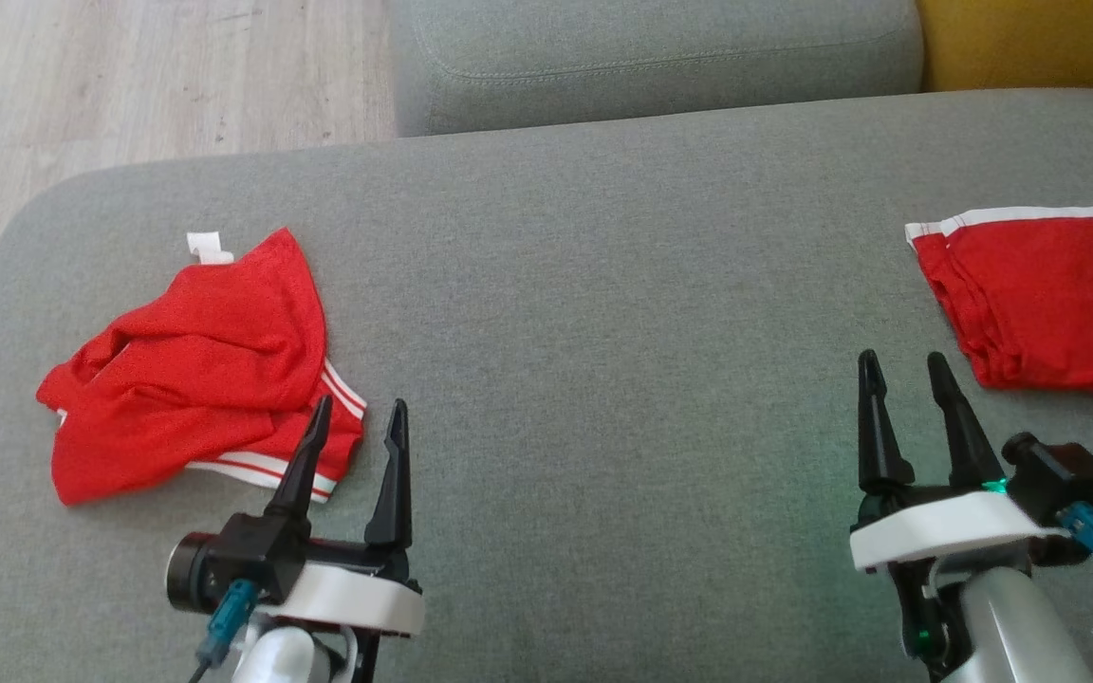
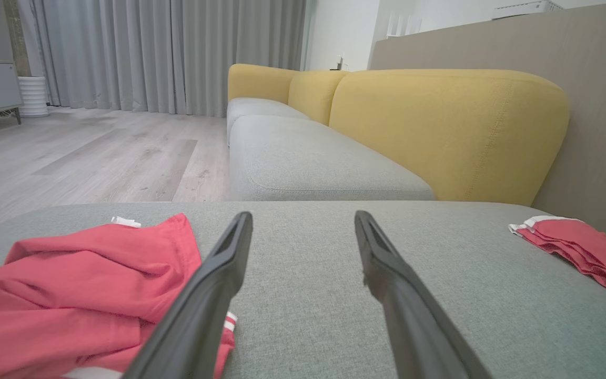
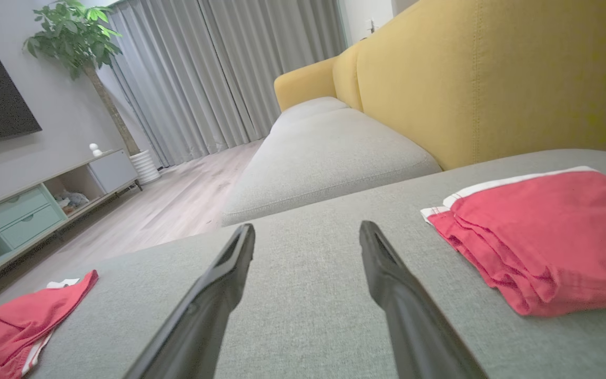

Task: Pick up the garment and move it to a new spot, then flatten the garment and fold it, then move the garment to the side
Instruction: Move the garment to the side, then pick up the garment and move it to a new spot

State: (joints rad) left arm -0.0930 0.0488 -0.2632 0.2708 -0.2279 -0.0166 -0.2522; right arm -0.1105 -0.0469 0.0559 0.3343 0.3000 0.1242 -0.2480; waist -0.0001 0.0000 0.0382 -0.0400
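A crumpled red garment [image 1: 195, 370] with white stripes and a white tag lies on the left of the grey cushion [image 1: 603, 313]; it also appears in the left wrist view [image 2: 71, 295] and the right wrist view [image 3: 13, 321]. My left gripper [image 1: 359, 417] stands open just right of its striped hem, holding nothing; the left wrist view shows its tips [image 2: 303, 221] apart over bare fabric. My right gripper [image 1: 902, 365] is open and empty, just left of a folded red garment [image 1: 1040, 299] at the right edge, also seen in the right wrist view [image 3: 539, 231].
A second grey seat cushion [image 1: 651, 57] lies beyond the near one, with a yellow backrest [image 2: 440, 126] to the right. Wooden floor [image 1: 129, 76] runs past the cushion's left edge. A TV cabinet [image 3: 29, 205] and a plant [image 3: 77, 37] stand across the room.
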